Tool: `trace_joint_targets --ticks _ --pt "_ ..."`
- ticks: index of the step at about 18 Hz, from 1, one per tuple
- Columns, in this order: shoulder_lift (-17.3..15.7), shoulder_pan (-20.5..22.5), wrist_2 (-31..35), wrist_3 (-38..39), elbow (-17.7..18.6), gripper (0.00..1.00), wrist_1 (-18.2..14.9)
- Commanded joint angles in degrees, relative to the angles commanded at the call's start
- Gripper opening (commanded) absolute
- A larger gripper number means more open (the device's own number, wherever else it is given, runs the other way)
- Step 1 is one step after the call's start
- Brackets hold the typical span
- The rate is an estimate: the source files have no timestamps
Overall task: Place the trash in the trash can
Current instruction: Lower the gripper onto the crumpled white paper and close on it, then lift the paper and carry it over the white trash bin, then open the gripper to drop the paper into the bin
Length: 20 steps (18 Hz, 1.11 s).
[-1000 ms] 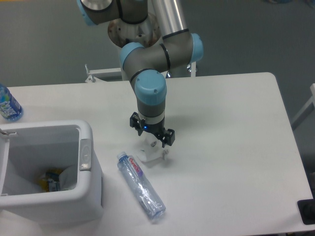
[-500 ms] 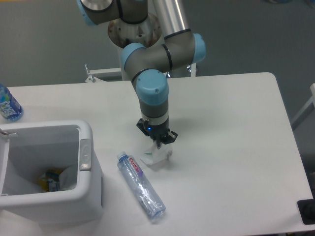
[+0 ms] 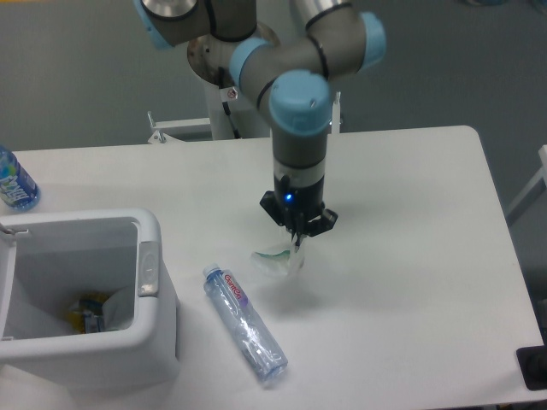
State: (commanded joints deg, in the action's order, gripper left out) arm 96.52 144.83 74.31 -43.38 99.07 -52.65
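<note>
Face mask (image 3: 277,259) dangling pinched under fingers (image 3: 298,243).

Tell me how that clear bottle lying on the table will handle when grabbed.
The clear bottle looks empty, so probably light. It lies on its side, so a nudge may roll it. Its thin, crinkled-looking plastic may flex or slip in the hand.

Gripper (image 3: 297,242) pinched on white face mask (image 3: 276,260), mask dangling above table (image 3: 402,256). Clear bottle (image 3: 244,322), red-white label, lying flat at 7 o'clock of mask. Trash can (image 3: 145,282) at 9 o'clock of bottle; blue-label bottle (image 3: 14,181) at table's far left edge.
</note>
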Motion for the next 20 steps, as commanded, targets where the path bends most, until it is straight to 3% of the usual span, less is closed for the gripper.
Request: trace_joint_targets --ticks 2,4,9,11,15,19,20 --pt "-0.6 2.2 -9.1 10.0 -4.4 0.00 0.0" --pt "-0.6 2.7 -13.1 16.5 -8.2 0.00 0.1" --pt "-1.9 0.5 -13.6 35.0 -14.0 0.00 0.8" --pt "-1.4 -3.5 -13.6 39.7 -17.1 0.00 1.0" --pt "-1.7 -11.3 -13.5 42.0 -16.9 0.00 1.0" --pt "0.5 -19.0 -13.4 42.9 -16.1 0.00 1.0" --pt "1.2 -20.0 -13.5 42.8 -15.7 0.09 1.1"
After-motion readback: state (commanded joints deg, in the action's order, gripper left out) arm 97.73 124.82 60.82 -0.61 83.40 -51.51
